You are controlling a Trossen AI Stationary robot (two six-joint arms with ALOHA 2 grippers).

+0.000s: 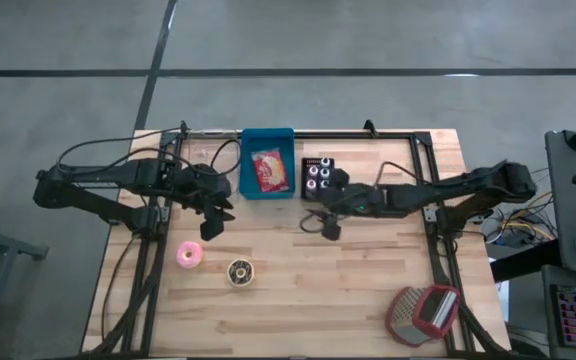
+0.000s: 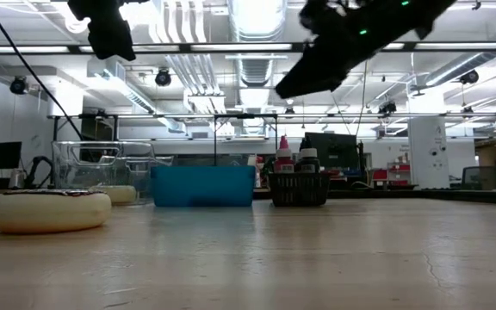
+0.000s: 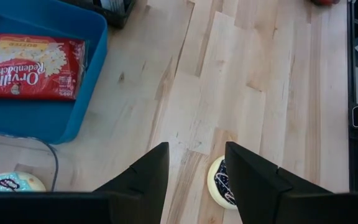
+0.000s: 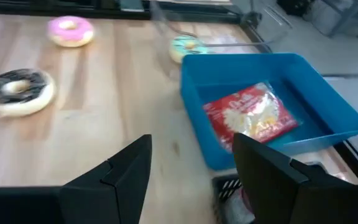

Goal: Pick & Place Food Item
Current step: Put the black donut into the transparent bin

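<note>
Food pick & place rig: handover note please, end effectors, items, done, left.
Left end effector: open, empty, raised above the table between the blue bin and the doughnuts.
Right end effector: open, empty, raised near table centre, beside the black basket of bottles.
Items: popcorn bag lies inside the blue bin. Pink doughnut and chocolate doughnut sit on the table, front left. A teal-iced doughnut sits by the bin, partly hidden.
Done: popcorn is binned.
Left: doughnuts untouched; likely next picks, the chocolate one closest under the left end effector.

Robotics lab, exposed ceiling ducts (image 2: pixel 257 65), monitors (image 2: pixel 330 148), concrete floor (image 1: pixel 368 40)
</note>
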